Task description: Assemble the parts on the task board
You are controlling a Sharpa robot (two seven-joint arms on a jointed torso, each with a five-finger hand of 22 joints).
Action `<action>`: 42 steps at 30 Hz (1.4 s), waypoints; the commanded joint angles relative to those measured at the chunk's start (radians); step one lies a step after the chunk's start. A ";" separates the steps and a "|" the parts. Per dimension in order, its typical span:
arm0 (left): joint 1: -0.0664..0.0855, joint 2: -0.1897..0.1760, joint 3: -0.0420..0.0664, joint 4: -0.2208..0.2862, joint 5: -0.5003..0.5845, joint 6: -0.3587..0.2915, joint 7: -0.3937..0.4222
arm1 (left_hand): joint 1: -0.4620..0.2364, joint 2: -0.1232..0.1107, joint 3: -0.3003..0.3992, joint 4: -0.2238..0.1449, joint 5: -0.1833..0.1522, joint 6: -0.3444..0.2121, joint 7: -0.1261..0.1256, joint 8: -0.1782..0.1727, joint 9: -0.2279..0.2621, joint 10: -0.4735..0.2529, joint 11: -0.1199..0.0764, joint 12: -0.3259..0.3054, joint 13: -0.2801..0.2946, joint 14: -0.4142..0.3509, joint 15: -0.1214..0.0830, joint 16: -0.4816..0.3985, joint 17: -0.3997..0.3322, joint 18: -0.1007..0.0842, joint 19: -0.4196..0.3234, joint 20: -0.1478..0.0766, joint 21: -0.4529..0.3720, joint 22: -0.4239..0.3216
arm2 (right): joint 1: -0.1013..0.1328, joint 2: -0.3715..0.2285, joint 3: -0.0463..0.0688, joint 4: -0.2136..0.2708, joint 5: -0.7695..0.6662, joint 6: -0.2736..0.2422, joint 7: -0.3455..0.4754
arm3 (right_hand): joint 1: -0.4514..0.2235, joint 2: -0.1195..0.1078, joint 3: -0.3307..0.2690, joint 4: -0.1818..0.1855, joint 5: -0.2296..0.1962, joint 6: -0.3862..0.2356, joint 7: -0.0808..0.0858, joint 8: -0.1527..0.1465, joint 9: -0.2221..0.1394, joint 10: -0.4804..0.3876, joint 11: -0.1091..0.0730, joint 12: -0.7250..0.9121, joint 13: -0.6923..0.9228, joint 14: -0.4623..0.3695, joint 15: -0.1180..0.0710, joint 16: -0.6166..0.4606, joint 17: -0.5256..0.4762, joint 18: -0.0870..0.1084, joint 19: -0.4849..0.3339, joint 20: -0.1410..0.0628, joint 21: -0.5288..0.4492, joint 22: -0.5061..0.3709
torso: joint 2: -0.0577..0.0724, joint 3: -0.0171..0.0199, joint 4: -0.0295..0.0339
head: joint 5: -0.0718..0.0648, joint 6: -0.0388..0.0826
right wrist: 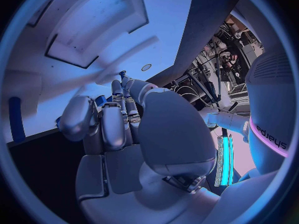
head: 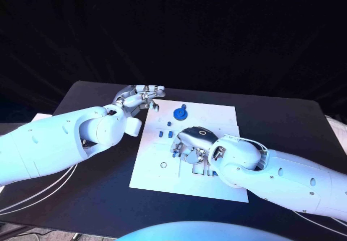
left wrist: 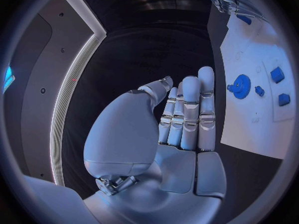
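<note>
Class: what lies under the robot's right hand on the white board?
The silver right hand rests over the white task board; small blue parts peek between its fingers. Anything beneath the palm is covered.

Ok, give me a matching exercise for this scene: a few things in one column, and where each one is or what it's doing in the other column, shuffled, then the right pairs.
Things:
1. left hand
2. right hand
3. blue gear
4. task board

Places or states:
A. lies on the board's far part, near the left hand
B. white plate on the black table
C. fingers apart at the board's far left corner, holding nothing
D. down over the middle of the board, fingers curled among small blue parts

Pairs: 1-C, 2-D, 3-A, 4-B
</note>
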 commanded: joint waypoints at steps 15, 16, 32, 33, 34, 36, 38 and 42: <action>0.000 0.002 0.001 -0.001 -0.004 0.024 -0.001 | 0.007 0.004 -0.003 -0.005 -0.004 -0.007 -0.002 -0.001 -0.001 -0.008 -0.002 0.007 0.001 -0.005 0.000 -0.005 -0.002 0.011 -0.008 0.000 -0.003 -0.002 | -0.002 0.018 -0.006 -0.010 -0.099 0.056 -0.028 | -0.008 0.003 0.001 -0.007 0.004 0.002 0.007 0.003 0.001 0.006 -0.002 0.003 -0.001 0.048 -0.001 0.007 0.000 0.013 0.005 0.001 0.003 -0.002 | -0.001 -0.0004 0.0003 | -0.001 -0.002; 0.000 0.002 0.001 -0.001 -0.004 0.024 -0.002 | 0.007 0.004 -0.003 -0.005 -0.004 -0.007 -0.002 -0.001 -0.001 -0.008 -0.002 0.007 0.001 -0.005 0.000 -0.005 -0.002 0.011 -0.008 0.000 -0.003 -0.002 | -0.002 0.019 -0.007 -0.010 -0.109 0.060 -0.030 | -0.010 0.002 -0.001 -0.008 0.004 0.001 0.007 0.003 0.001 0.005 -0.002 0.003 -0.002 0.048 0.000 0.007 0.000 0.013 0.005 0.001 0.003 -0.002 | -0.001 -0.0003 0.0001 | -0.002 -0.001; 0.000 0.002 0.001 -0.002 -0.004 0.027 -0.008 | 0.007 0.004 -0.003 -0.005 -0.004 -0.007 -0.002 -0.001 -0.001 -0.008 -0.002 0.007 0.001 -0.005 0.000 -0.005 -0.002 0.011 -0.008 0.000 -0.003 -0.002 | -0.002 0.017 -0.013 -0.013 -0.137 -0.013 -0.047 | -0.085 -0.041 -0.090 0.006 -0.020 -0.158 0.030 -0.003 -0.045 -0.239 0.043 0.008 -0.019 0.026 0.034 -0.034 -0.053 0.033 -0.049 0.031 -0.075 -0.113 | -0.001 0.0002 0.0005 | -0.007 0.000; 0.000 0.002 0.001 -0.002 -0.004 0.028 -0.009 | 0.007 0.004 -0.003 -0.005 -0.004 -0.007 -0.002 -0.001 -0.001 -0.008 -0.002 0.007 0.001 -0.005 0.000 -0.005 -0.002 0.011 -0.008 0.000 -0.003 -0.002 | -0.002 0.015 -0.013 -0.011 -0.134 -0.030 -0.046 | -0.084 -0.039 -0.095 0.005 -0.012 -0.158 0.031 -0.002 -0.046 -0.240 0.042 0.012 -0.018 0.026 0.034 -0.033 -0.052 0.033 -0.048 0.032 -0.075 -0.113 | -0.001 0.0005 0.0003 | -0.009 0.001; 0.000 0.002 0.001 -0.002 -0.004 0.028 -0.010 | 0.007 0.004 -0.003 -0.005 -0.004 -0.007 -0.002 -0.001 -0.001 -0.008 -0.002 0.007 0.001 -0.005 0.000 -0.005 -0.002 0.011 -0.008 0.000 -0.003 -0.002 | -0.003 0.010 -0.013 -0.007 -0.131 -0.050 -0.044 | -0.082 -0.037 -0.098 0.005 -0.004 -0.157 0.032 -0.002 -0.047 -0.238 0.042 0.016 -0.017 0.026 0.033 -0.031 -0.051 0.033 -0.048 0.031 -0.075 -0.113 | -0.001 0.0003 0.0002 | -0.009 0.002; 0.000 0.002 0.001 -0.003 -0.004 0.029 -0.011 | 0.007 0.004 -0.003 -0.005 -0.004 -0.007 -0.002 -0.001 -0.001 -0.008 -0.002 0.007 0.001 -0.005 0.000 -0.005 -0.002 0.011 -0.008 0.000 -0.003 -0.002 | -0.003 0.002 -0.013 0.002 -0.123 -0.074 -0.040 | -0.080 -0.035 -0.102 0.004 0.004 -0.154 0.033 -0.001 -0.048 -0.232 0.040 0.024 -0.016 0.027 0.033 -0.029 -0.050 0.033 -0.047 0.031 -0.075 -0.112 | -0.001 0.0008 0.0003 | -0.011 0.003; 0.000 0.001 0.000 -0.003 -0.004 0.030 -0.012 | 0.007 0.004 -0.003 -0.005 -0.004 -0.007 -0.002 -0.001 -0.001 -0.008 -0.002 0.007 0.001 -0.005 0.000 -0.005 -0.002 0.011 -0.008 0.000 -0.003 -0.002 | -0.004 -0.014 -0.010 0.018 -0.107 -0.097 -0.035 | -0.078 -0.033 -0.106 0.003 0.009 -0.149 0.034 0.001 -0.049 -0.222 0.039 0.033 -0.016 0.028 0.032 -0.027 -0.050 0.033 -0.044 0.030 -0.073 -0.109 | -0.001 0.0013 0.0003 | -0.013 0.005; 0.000 -0.001 0.000 -0.004 -0.004 0.031 -0.014 | 0.006 0.004 -0.004 -0.006 -0.004 -0.008 -0.002 0.000 -0.001 -0.009 -0.002 0.008 0.001 -0.006 0.000 -0.004 -0.003 0.011 -0.008 0.000 -0.004 -0.002 | -0.004 -0.058 0.005 0.058 -0.076 -0.119 -0.033 | -0.076 -0.030 -0.109 0.004 0.013 -0.139 0.033 0.003 -0.049 -0.203 0.036 0.048 -0.015 0.030 0.030 -0.026 -0.050 0.032 -0.040 0.030 -0.070 -0.106 | -0.001 -0.0001 -0.0013 | -0.016 0.007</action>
